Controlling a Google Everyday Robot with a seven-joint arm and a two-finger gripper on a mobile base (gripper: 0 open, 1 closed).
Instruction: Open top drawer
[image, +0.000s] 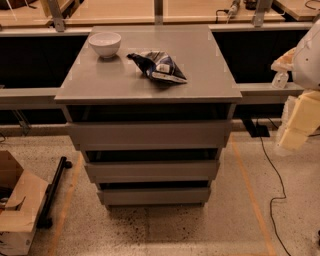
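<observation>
The top drawer (150, 134) is the widest grey handleless front of the cabinet, just under its grey top (210, 80), with a dark gap above it. It sits pushed in. Two narrower grey drawer fronts (152, 170) lie below it. My gripper (292, 135) is the cream-coloured end of the arm at the right edge of the view. It hangs to the right of the cabinet above the top drawer's height, apart from it and holding nothing that I can see.
A white bowl (105, 44) and a crumpled snack bag (159, 66) lie on the cabinet top. A cardboard box (17, 210) and a black bar (54, 187) are on the floor at left. A black cable (272, 175) runs over the floor at right. Grey rails stand behind.
</observation>
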